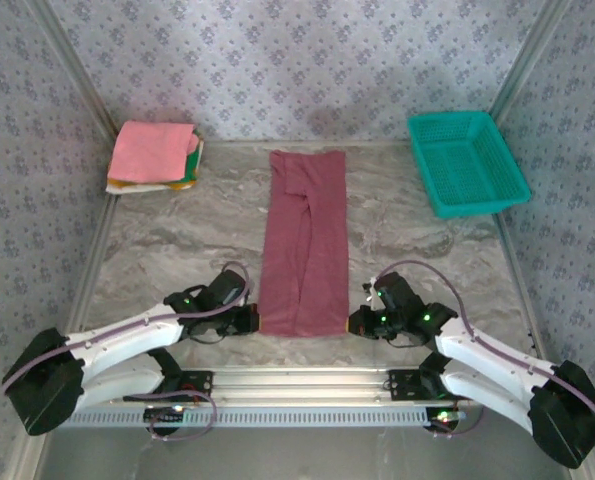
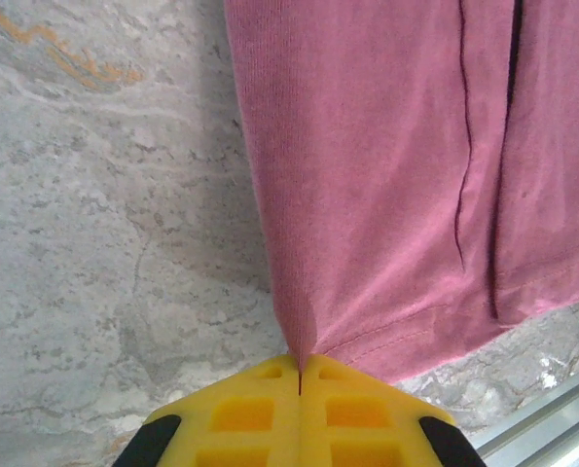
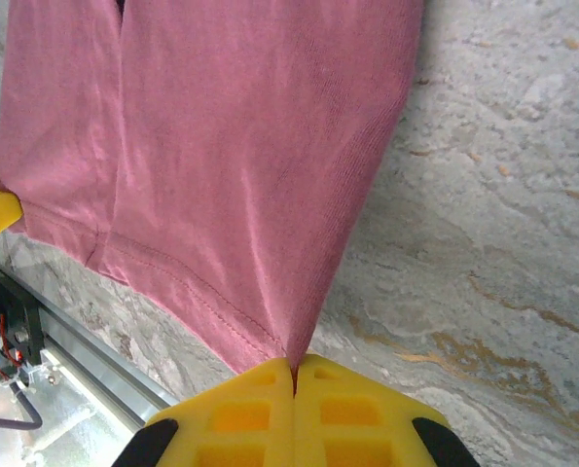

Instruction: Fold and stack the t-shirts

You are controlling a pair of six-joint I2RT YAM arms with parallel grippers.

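A maroon t-shirt [image 1: 305, 245] lies folded into a long narrow strip down the middle of the table, its hem toward the arms. My left gripper [image 1: 254, 318] is shut on the near left hem corner; in the left wrist view the cloth [image 2: 386, 175] pinches into the closed yellow jaws of that gripper [image 2: 300, 375]. My right gripper [image 1: 356, 322] is shut on the near right hem corner, where the maroon cloth [image 3: 221, 165] runs into its closed yellow jaws [image 3: 294, 375]. A stack of folded t-shirts [image 1: 155, 155], pink on top with yellow-green and white under it, sits at the far left.
A teal mesh basket [image 1: 467, 162] stands at the far right corner. Patterned walls close in the table [image 1: 177, 250] on three sides. A metal rail [image 1: 307, 378] runs along the near edge between the arm bases.
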